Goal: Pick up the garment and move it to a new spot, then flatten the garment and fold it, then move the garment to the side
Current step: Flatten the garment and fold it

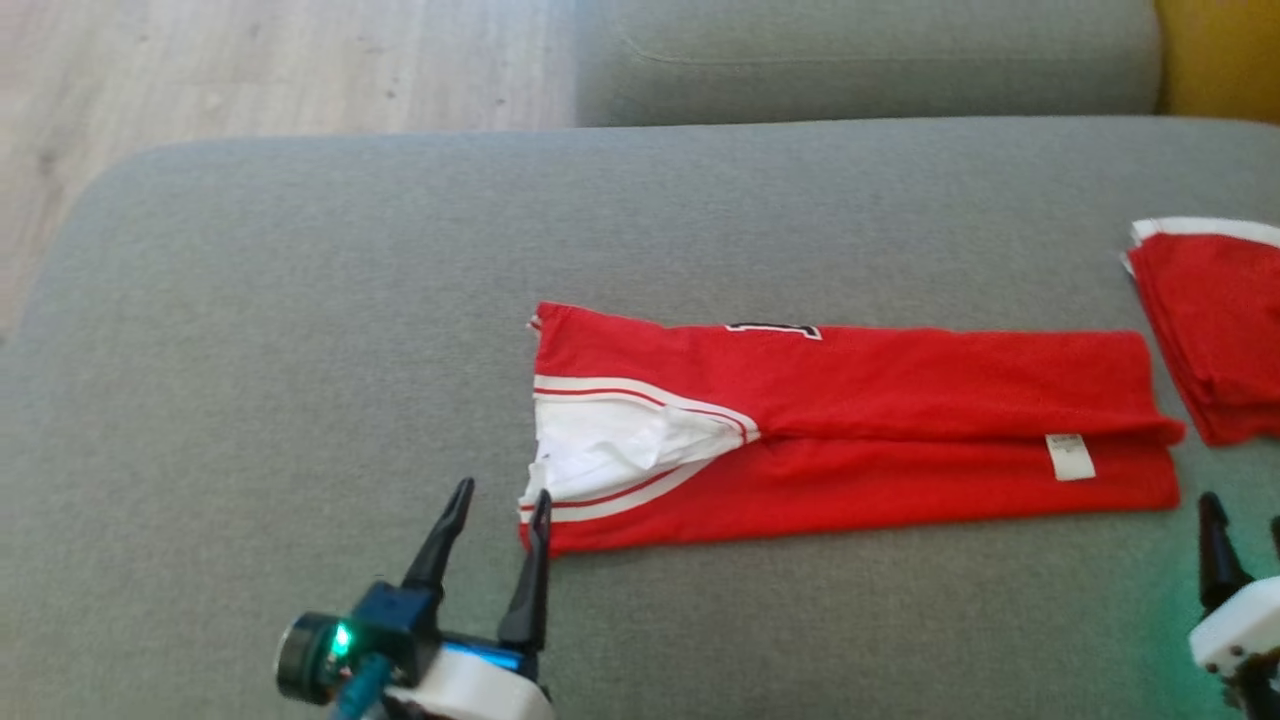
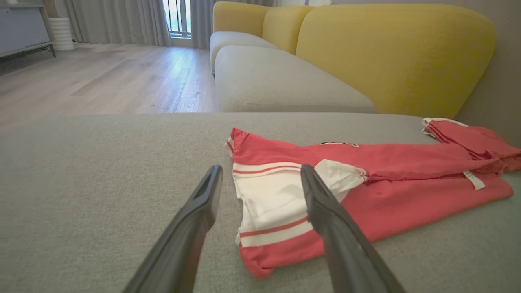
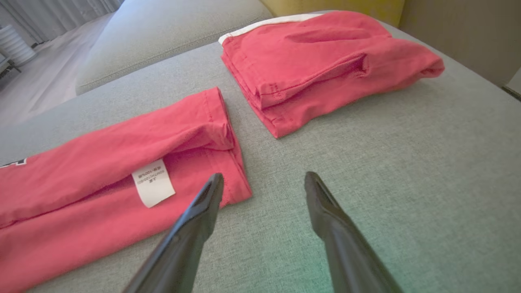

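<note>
A red jersey [image 1: 850, 420] lies on the grey sofa cushion [image 1: 300, 300], folded lengthwise into a long, narrow strip that runs across the head view from the middle toward the right. Its left end shows a white inner panel edged with red-and-white stripes, and a small white label [image 1: 1070, 457] sits near its right end, where the upper layer's edge overlaps the lower one. The left gripper [image 1: 500, 495] is at the jersey's striped left end with its 2 dark fingers spread and nothing between them; the right-hand finger stands over the cloth's near corner, though I cannot tell whether it touches. The right gripper [image 1: 1243, 510] is just off the jersey's right end above bare cushion, its fingers also spread wide and empty – the left finger's tip is close beside the hem. A 2nd red garment [image 1: 1215, 320], folded into a compact stack with a white edge, rests just beyond that end, apart from the jersey. Behind the cushion are another grey seat [image 2: 276, 81], yellow backrests [image 2: 390, 53] and a pale wooden floor [image 1: 250, 60].
</note>
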`<state>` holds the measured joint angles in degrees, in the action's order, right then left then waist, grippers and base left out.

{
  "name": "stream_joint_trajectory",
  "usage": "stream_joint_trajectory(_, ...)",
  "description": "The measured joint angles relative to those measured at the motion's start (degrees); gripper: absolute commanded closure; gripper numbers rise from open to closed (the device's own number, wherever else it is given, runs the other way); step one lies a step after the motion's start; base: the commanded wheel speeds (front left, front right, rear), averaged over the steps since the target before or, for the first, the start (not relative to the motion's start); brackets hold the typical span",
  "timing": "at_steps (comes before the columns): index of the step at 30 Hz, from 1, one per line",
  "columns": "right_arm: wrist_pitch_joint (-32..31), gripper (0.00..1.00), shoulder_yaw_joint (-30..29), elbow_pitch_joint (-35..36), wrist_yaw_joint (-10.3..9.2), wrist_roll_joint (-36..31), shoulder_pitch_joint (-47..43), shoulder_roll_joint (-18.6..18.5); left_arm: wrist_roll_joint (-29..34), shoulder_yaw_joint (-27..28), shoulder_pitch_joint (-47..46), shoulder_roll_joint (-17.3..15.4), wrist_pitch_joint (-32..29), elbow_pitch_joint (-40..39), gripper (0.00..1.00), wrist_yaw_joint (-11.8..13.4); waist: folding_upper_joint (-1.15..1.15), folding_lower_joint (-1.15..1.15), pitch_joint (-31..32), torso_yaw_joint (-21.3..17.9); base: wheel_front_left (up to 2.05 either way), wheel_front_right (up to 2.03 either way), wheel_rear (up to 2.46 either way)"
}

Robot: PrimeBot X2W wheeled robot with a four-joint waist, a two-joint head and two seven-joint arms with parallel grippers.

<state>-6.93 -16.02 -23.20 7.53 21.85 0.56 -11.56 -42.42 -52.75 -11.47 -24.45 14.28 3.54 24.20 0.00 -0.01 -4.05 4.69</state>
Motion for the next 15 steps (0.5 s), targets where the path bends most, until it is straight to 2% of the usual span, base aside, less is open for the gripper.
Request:
stream_joint_trajectory(4,-0.7,0.0,-2.9,-2.1,0.0,-1.3,1.4,0.1,5.6,2.4,2.9,2.5,0.0,-0.9,0.0,0.5,0.0,0.01,0.5,1.7,0.0,0.0,0.0)
stream_joint_trajectory(7,-1.2,0.0,-6.0,-5.6,0.0,-4.0,6.3,0.0,10.3,3.4,4.7,3.7,0.0,-1.6,0.0,0.2,0.0,0.01,0.1,3.8,0.0,0.0,0.0)
stream_joint_trajectory(15,-1.2,0.0,-9.6,-13.9,0.0,-9.0,13.9,-0.7,13.8,5.9,5.0,5.8,0.0,-1.2,0.0,-2.1,0.0,0.02,-2.4,7.2,0.0,0.0,0.0)
